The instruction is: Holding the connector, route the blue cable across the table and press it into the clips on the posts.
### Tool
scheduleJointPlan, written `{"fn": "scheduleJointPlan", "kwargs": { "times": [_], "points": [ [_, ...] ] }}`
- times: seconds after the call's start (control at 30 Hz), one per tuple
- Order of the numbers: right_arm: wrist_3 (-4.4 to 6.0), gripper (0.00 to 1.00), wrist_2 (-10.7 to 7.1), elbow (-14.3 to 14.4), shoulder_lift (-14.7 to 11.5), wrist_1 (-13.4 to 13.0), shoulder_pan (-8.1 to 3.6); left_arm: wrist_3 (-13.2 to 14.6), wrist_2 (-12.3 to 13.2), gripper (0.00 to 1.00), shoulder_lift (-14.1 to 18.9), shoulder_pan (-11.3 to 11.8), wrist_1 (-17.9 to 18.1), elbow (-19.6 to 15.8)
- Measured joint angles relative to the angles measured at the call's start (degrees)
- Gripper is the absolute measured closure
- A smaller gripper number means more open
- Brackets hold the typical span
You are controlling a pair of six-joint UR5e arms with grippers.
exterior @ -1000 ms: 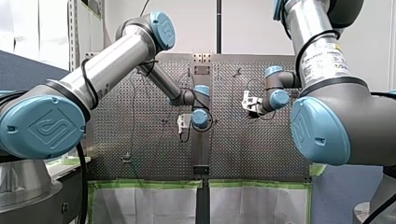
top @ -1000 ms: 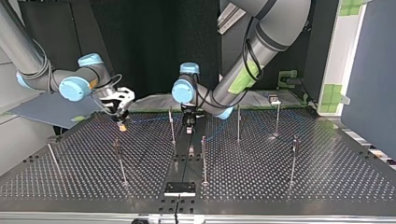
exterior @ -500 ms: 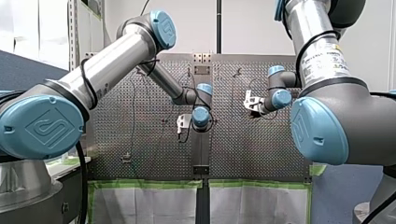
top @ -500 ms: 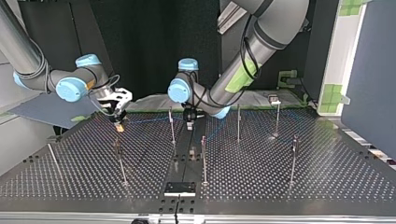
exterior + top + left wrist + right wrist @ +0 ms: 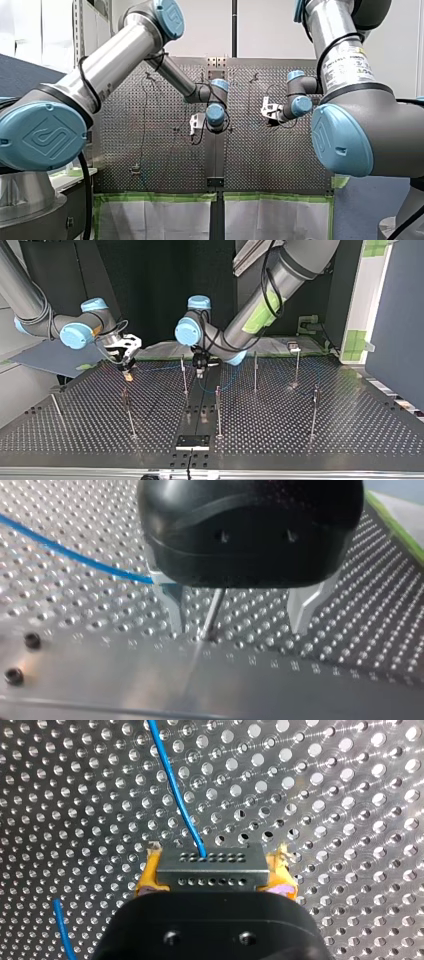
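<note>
Routing stage: right gripper (image 5: 128,373) clamped on connector (image 5: 210,868), blue cable (image 5: 75,555) trailing; left gripper (image 5: 235,622) spread wide, empty, straddling a post (image 5: 214,611). Next, probably: lowering cable into that post's clip.

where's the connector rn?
The connector is clamped between my right gripper's yellow pads, at the top view's left, just above the table near its far edge, blue cable running out of it.

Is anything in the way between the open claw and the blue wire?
Nothing visible. The blue cable runs up to one finger of my left gripper; a thin post stands between its open fingers.
</note>
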Motion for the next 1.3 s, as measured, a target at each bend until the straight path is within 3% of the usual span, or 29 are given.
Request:
{"fn": "scheduleJointPlan", "kwargs": {
  "times": [0.37,0.6,1.0,1.3],
  "points": [
    [0.01,1.0,-0.63,0.0,0.0,0.0,0.0,0.42,-0.05,0.0,4.59,-2.78,-0.2,-4.67],
    [-0.01,1.0,-0.76,0.0,-0.01,0.12,-0.07,-0.49,-0.19,0.0,6.28,-5.91,1.13,-5.23],
    [-0.83,1.0,-0.92,-0.51,-0.49,3.04,-1.26,-4.28,-4.26,0.0,6.07,-12.09,6.55,-3.44],
    [-0.34,1.0,-0.99,-0.55,-3.27,3.59,-2.53,-6.86,-5.64,0.0,2.92,-14.73,4.0,-0.1]
  ]
}}
